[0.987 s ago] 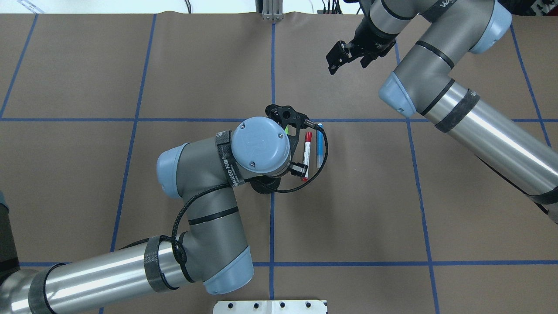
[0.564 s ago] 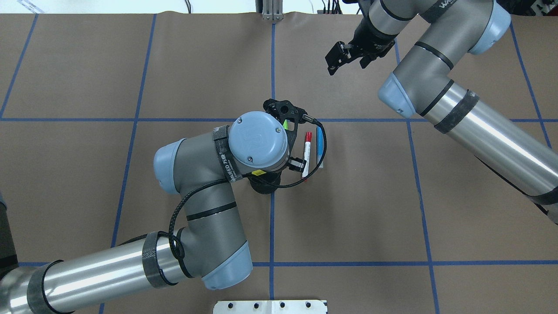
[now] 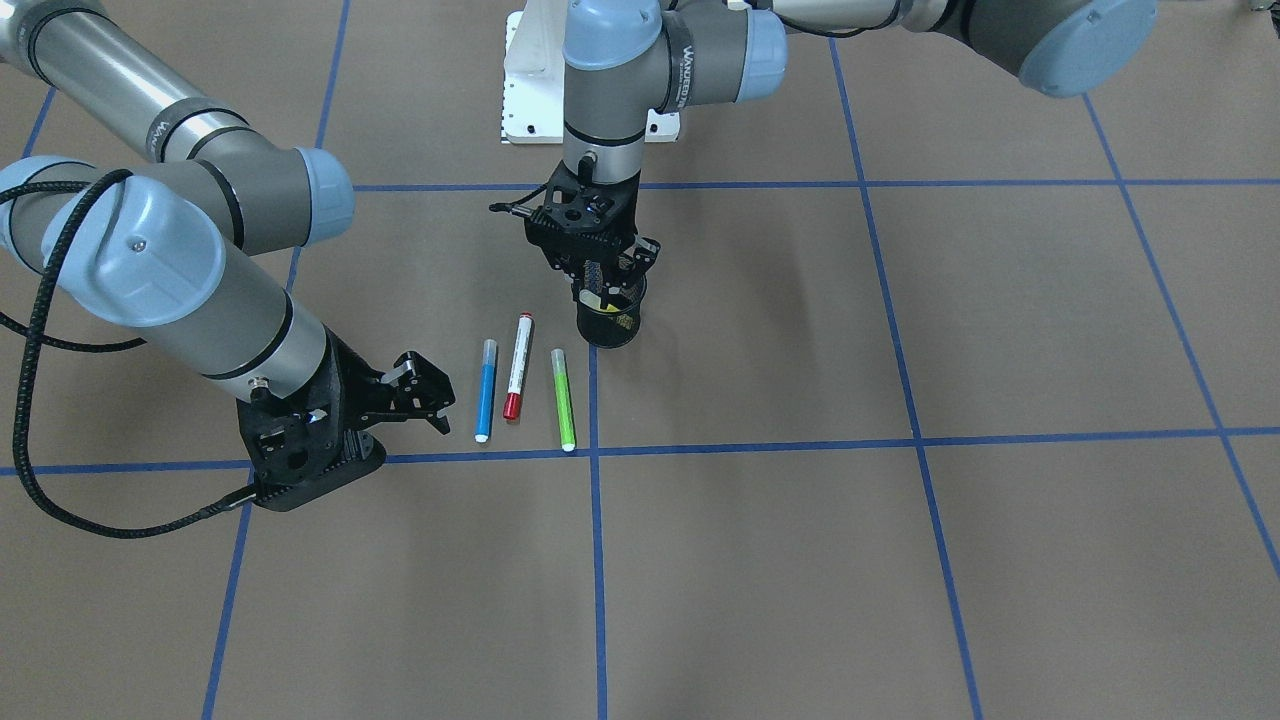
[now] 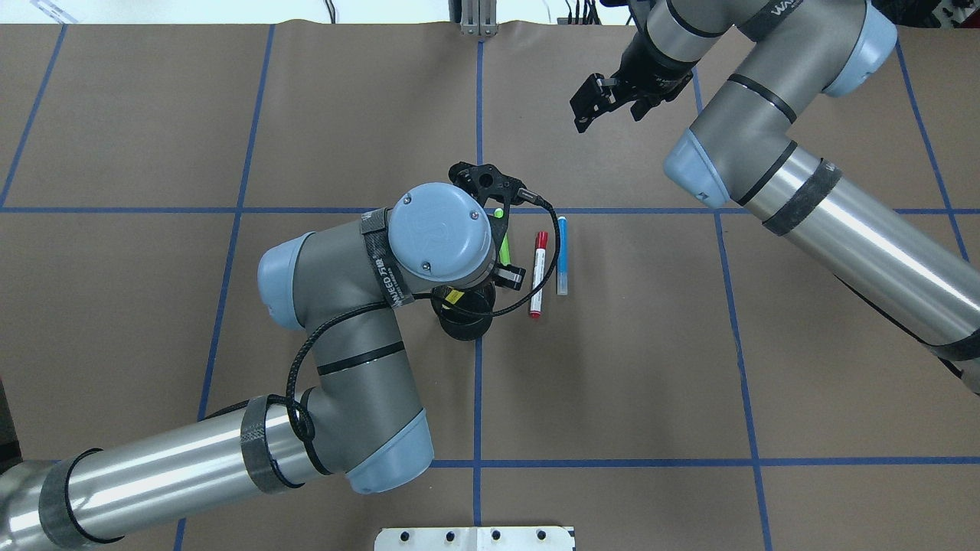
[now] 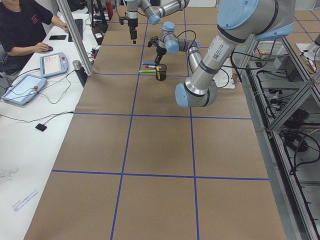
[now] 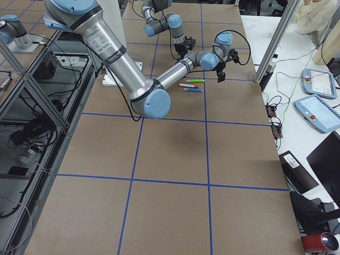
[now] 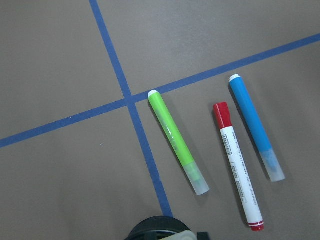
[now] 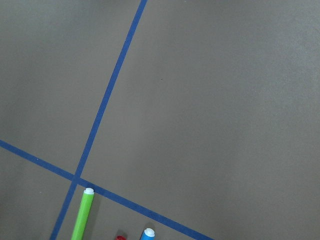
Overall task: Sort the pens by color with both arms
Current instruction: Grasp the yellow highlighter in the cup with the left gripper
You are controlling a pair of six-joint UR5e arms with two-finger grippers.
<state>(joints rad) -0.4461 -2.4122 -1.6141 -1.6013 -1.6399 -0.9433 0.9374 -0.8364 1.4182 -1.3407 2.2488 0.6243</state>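
In the middle, cup [image 3: 612, 332]: round black wire mesh, yellow pen [image 3: 596, 298] standing in it.
Left claw [image 3: 603, 290]: part open, over the cup.
Right claw [image 3: 432, 398]: released, lower left.
Flat on worktop [image 3: 800, 550]: blue pen [image 3: 485, 390], red-capped white pen [image 3: 518, 365], green pen [image 3: 563, 398].

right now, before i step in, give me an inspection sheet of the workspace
surface: brown paper mat with a blue tape grid, lying flat
job's things: blue pen, red-capped white pen and green pen lie side by side, apart; yellow pen shows in the black mesh cup
clutter: nothing seen
grippers: left gripper right over the cup, jaws part open; right gripper beside the blue pen, jaws open, empty
cables: black cable loops off the right wrist
surroundings: seated person and teach pendant at the side bench; white base plate
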